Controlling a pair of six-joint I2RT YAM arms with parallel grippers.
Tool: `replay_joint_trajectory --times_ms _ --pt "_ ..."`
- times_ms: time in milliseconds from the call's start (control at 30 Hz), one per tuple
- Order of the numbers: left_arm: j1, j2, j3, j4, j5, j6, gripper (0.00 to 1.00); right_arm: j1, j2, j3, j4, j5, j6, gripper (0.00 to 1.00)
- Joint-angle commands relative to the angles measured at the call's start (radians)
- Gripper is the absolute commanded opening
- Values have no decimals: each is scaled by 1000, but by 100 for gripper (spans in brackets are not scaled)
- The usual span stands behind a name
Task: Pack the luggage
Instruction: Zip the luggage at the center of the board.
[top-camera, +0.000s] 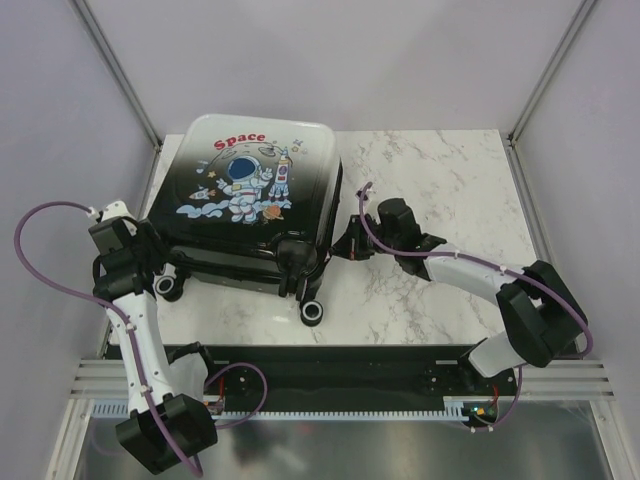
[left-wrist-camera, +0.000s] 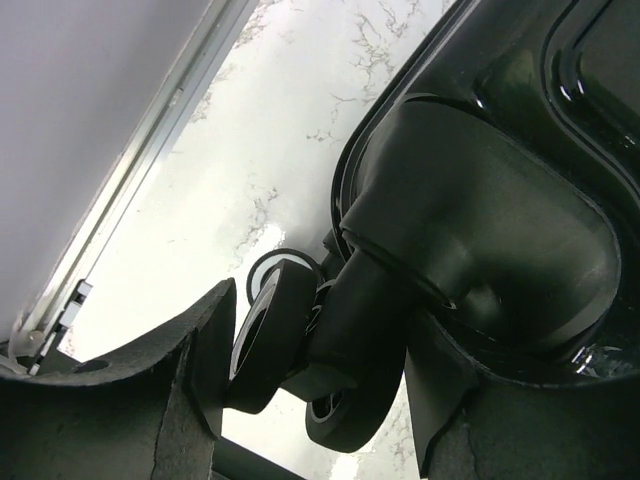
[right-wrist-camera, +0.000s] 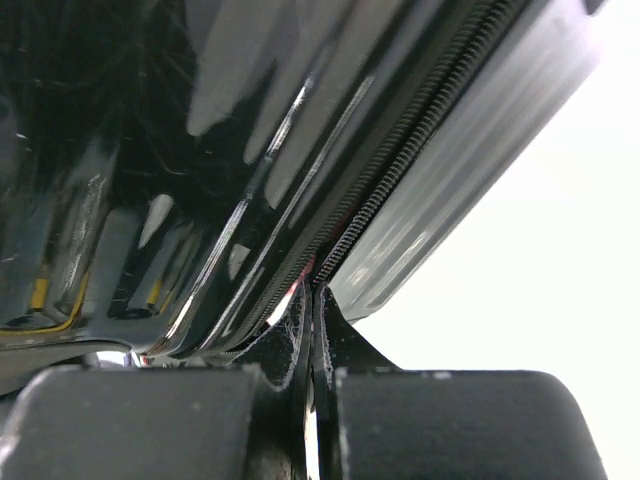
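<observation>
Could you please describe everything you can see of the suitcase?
The luggage is a glossy hard shell, black fading to white, with an astronaut and red "Space" print. It lies closed and flat on the marble table, black wheels toward the arms. The left gripper grips one wheel; the shut right gripper meets its zipper.

Top cam overhead behind bases, whole table (top-camera: 440, 170). Wrist cams point-blank on luggage (top-camera: 250, 190): left at wheel (left-wrist-camera: 268, 335), right at zipper (right-wrist-camera: 400, 170).

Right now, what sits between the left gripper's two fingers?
A black twin wheel at a corner of the suitcase is held between the fingers of the left gripper. The left wrist view shows it.
</observation>
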Motion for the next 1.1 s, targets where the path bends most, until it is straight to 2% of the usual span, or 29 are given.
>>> replay_joint_trajectory --times_ms 0,267,367,400,467,500,533,600,633,700,800,833,1000,1067 --pt "50 43 -37 109 -246 -215 2 106 -113 -14 -114 -222 20 0" --pt "50 49 -108 302 -116 -167 3 222 -161 -22 -160 -148 20 0" --pt "49 38 -91 324 -102 -166 30 265 -158 -19 -162 -113 28 0" --pt "49 32 -81 319 -107 -170 44 276 -151 -16 -162 -102 29 0" --pt "49 6 -44 293 -124 -190 50 308 -142 -2 -160 -79 35 0" --pt "50 -5 -28 275 -133 -203 68 319 -138 6 -157 -61 38 0" --pt "50 -17 -12 212 -147 -239 71 334 -121 25 -154 -51 41 0" --pt "50 -83 45 145 -193 -276 87 348 -89 53 -154 -33 45 0" --pt "50 -113 64 68 -220 -323 88 356 -78 81 -154 -27 43 0" --pt "50 -231 88 32 -277 -341 92 360 -38 105 -154 -24 45 0" --pt "50 -287 131 -39 -248 -293 93 370 5 142 -154 -27 40 0" --pt "50 -292 166 -113 -231 -281 92 376 11 156 -156 -28 37 0" --pt "35 -376 257 -286 -61 -261 89 386 40 177 -168 -34 25 0" --pt "27 -407 288 -313 194 -208 89 388 45 181 -174 -36 22 0"
